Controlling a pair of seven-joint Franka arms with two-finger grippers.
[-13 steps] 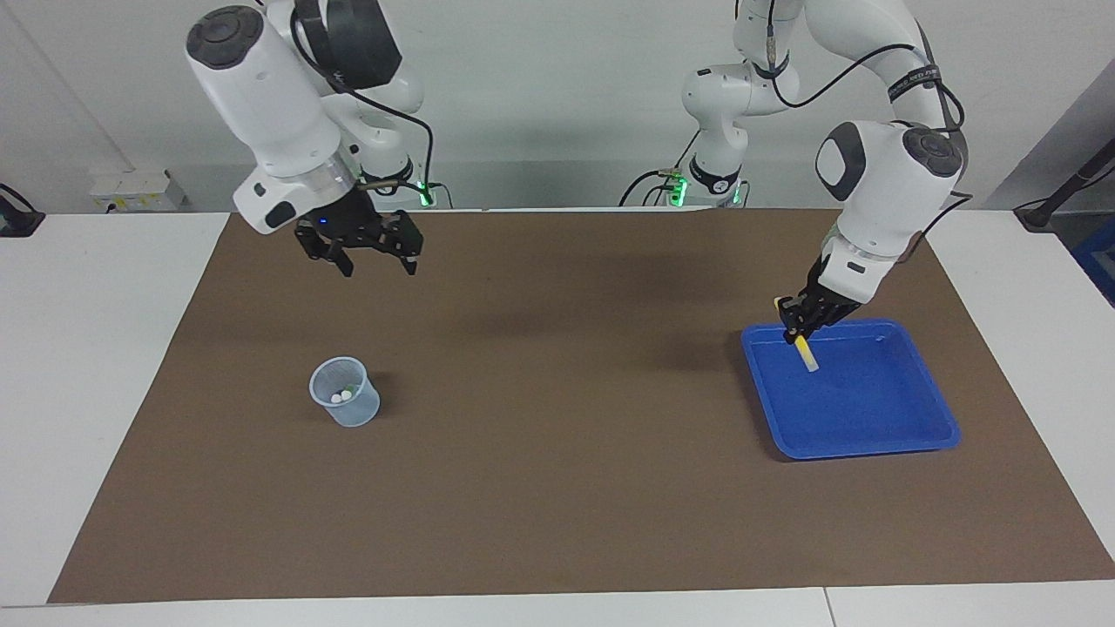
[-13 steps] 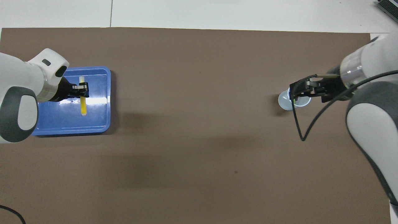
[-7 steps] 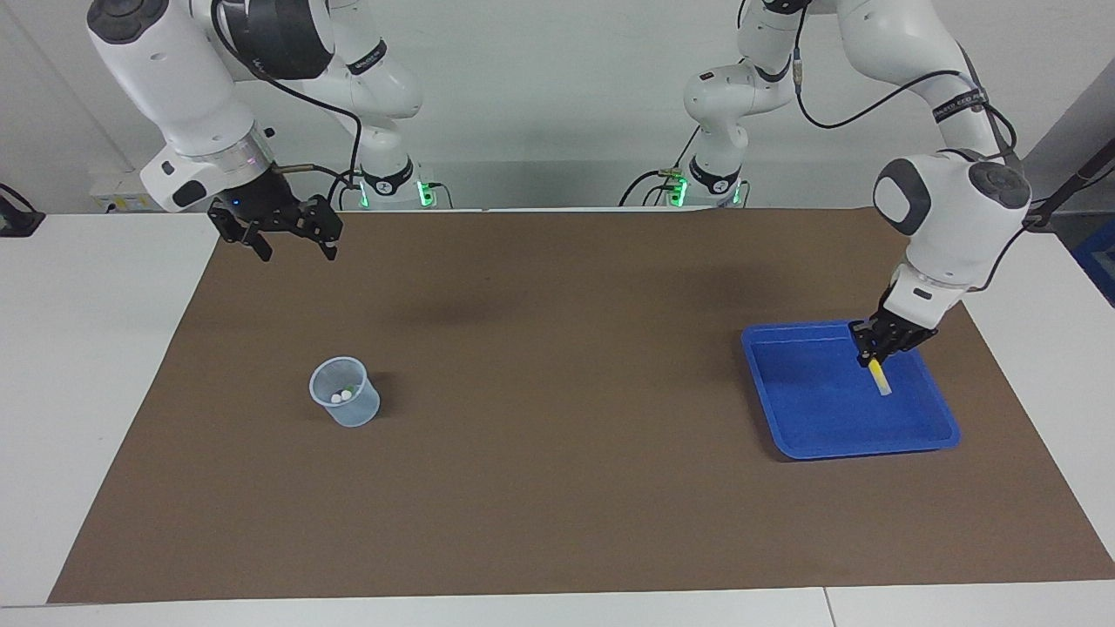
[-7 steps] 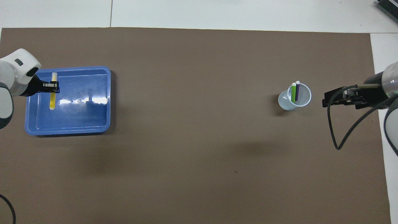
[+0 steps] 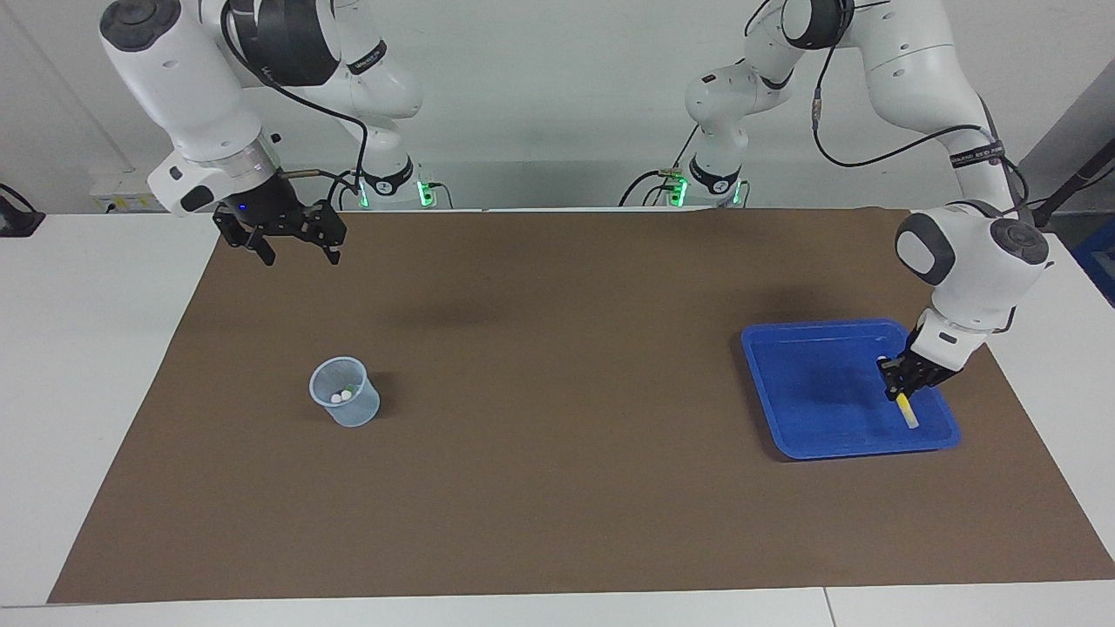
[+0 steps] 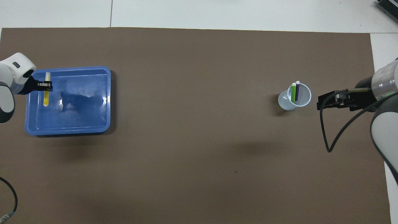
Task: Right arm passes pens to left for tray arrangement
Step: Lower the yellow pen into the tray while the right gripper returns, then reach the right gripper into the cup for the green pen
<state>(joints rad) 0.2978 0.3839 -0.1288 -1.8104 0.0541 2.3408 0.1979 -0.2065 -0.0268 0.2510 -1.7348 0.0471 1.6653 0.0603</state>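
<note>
Overhead view: left gripper (image 6: 46,90) clamps the slim yellow marker pen (image 6: 46,97) low over the shallow blue plastic tray (image 6: 93,124), at the tray's left-arm edge. Its long axis runs away from the robots. Right gripper (image 5: 292,252), open, waits well apart from the tray.

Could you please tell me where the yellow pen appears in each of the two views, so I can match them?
Facing view: the yellow pen is at lower right, in the left tool, low over the blue tray.
Overhead view: the yellow pen is at upper left, over the same tray.
Shared landmark: the blue tray.
</note>
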